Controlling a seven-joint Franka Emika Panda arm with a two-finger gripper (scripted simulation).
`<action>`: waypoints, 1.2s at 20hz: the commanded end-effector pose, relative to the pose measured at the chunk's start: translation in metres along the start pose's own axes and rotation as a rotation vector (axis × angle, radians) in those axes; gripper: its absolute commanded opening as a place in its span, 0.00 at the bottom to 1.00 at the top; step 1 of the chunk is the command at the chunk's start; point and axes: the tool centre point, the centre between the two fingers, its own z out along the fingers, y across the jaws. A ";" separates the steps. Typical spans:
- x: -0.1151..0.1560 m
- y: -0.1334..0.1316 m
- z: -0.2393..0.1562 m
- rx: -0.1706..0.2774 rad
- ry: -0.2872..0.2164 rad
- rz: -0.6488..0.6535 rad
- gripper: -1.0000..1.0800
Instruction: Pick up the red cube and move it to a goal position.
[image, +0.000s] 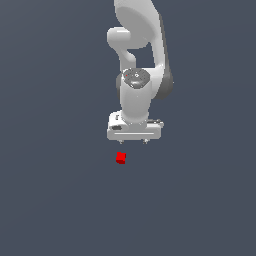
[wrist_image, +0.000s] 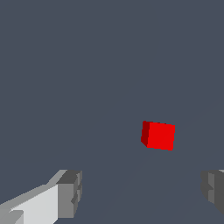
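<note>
The red cube (image: 121, 158) is a tiny bright red block lying on the dark grey floor. The white arm hangs over it, and its gripper (image: 133, 142) points down, slightly toward the exterior view's right of the cube. Only short finger stubs show under the white hand in that view. In the wrist view the red cube (wrist_image: 158, 135) lies ahead of the open gripper (wrist_image: 142, 194), apart from both grey fingertips (wrist_image: 70, 192). Nothing sits between the fingers.
A flat, uniform dark grey surface (image: 55, 200) fills everything around the arm. No goal marker or other object shows in either view.
</note>
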 end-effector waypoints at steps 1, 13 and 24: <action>0.001 0.007 0.017 -0.002 -0.005 0.016 0.96; 0.006 0.049 0.109 -0.008 -0.026 0.106 0.96; 0.008 0.058 0.129 -0.009 -0.031 0.126 0.00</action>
